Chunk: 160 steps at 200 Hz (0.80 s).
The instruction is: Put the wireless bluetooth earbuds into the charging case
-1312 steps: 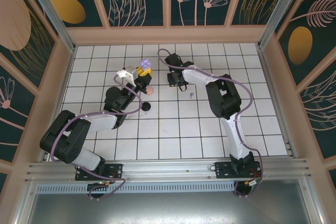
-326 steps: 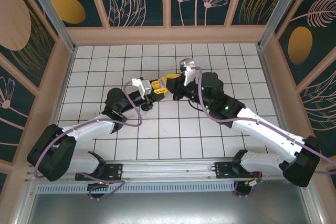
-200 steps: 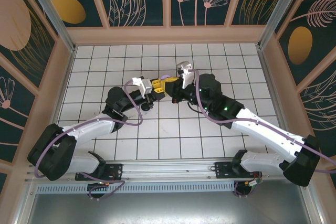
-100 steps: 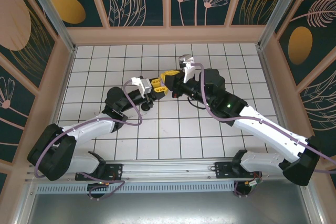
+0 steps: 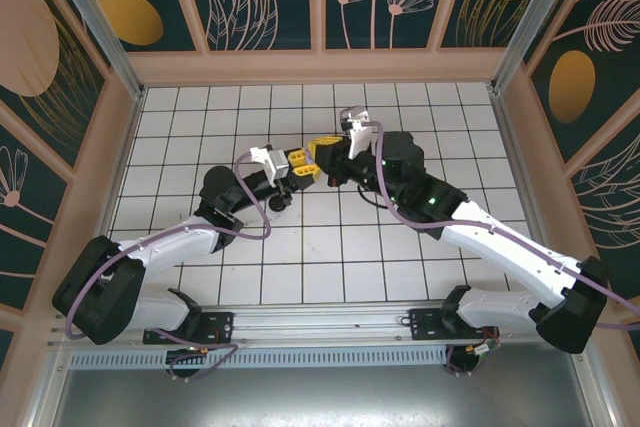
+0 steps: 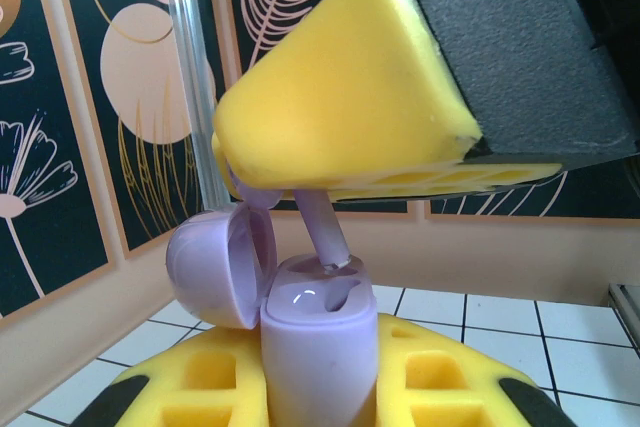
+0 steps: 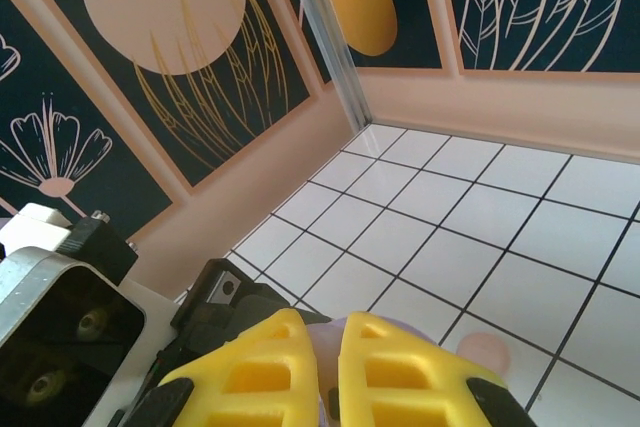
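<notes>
White tiled table point(image 5: 450, 117), walled in by patterned panels. Left arm point(image 5: 180, 237) reaches in from near left, right arm point(image 5: 500, 242) from near right. Their heads meet above mid-table, slightly toward the far side.

Left gripper point(image 5: 298, 167): yellow fingers clamped on the body of the lilac charging case point(image 6: 318, 347), one finger on each side. The case is upright and held off the table. Its lid point(image 6: 215, 267) is swung open to the left in the left wrist view.

Right gripper point(image 5: 322, 152): sits just right of the left gripper, almost touching it, directly above the case. Its yellow fingers are drawn nearly together, pinching the lilac earbud point(image 6: 325, 232) by its upper end. The stem slants down from under the fingers. Its lower tip is at the mouth of a well in the case top; cannot tell how far in it is.

Right wrist view: a pale pink round patch point(image 7: 488, 352) lies on a tile just beyond the fingers. Cannot tell what it is.
</notes>
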{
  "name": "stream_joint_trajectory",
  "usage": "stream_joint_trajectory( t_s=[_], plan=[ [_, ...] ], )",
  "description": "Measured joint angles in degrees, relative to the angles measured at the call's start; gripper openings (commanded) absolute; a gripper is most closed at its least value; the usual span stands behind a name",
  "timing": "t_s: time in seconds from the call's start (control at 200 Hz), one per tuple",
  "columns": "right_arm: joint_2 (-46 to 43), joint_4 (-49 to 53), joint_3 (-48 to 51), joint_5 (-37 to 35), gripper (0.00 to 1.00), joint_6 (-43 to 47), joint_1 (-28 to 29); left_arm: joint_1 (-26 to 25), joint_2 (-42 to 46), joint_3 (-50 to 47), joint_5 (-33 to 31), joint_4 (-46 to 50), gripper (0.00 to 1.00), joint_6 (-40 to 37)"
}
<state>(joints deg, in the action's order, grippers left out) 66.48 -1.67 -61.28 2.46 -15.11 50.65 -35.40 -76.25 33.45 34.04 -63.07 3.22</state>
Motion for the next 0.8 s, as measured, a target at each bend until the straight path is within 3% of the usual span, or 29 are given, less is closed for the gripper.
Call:
stream_joint_trajectory(
  t_s=[0.801],
  plan=[
    [-1.0,-2.0,2.8,1.0,0.01,0.0,-0.7,0.0,0.0,0.0,0.1,1.6,0.0,0.0]
  ],
)
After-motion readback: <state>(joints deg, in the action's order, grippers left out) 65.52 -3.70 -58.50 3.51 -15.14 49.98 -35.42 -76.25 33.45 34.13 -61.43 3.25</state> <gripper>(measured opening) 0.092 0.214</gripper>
